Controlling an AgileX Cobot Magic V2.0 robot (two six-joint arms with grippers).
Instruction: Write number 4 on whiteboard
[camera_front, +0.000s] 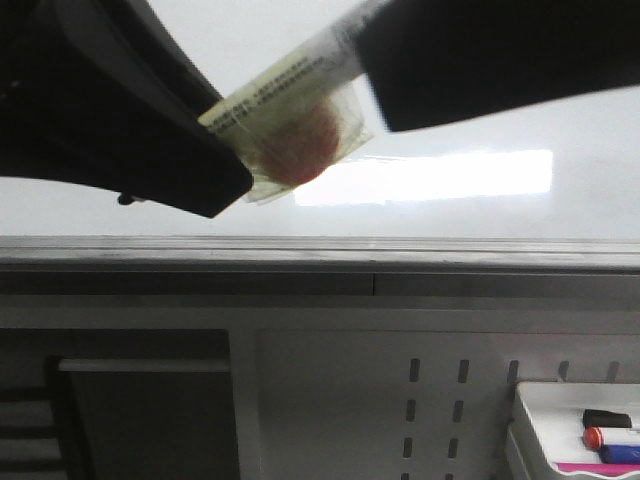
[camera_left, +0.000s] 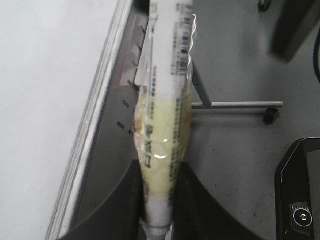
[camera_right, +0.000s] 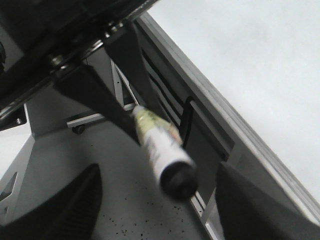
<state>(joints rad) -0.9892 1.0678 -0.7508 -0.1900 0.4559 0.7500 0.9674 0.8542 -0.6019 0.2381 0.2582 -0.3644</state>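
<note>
A marker pen (camera_front: 290, 110) with a yellowish printed label hangs in the air in front of the whiteboard (camera_front: 560, 120), above its grey metal edge (camera_front: 320, 245). My left gripper (camera_front: 228, 150) is shut on the pen's lower end, which the left wrist view shows pinched between the fingers (camera_left: 159, 200). My right gripper (camera_front: 370, 70) covers the pen's upper end. In the right wrist view its fingers (camera_right: 159, 172) stand wide apart on either side of the pen's black end (camera_right: 177, 180), not touching it. No number 4 shows on the board.
Below the board is a white perforated panel (camera_front: 400, 400). A white tray (camera_front: 530, 400) at the lower right holds other markers (camera_front: 610, 437). The left wrist view shows grey floor, a stand leg with a caster (camera_left: 240, 105) and a black device (camera_left: 300, 200).
</note>
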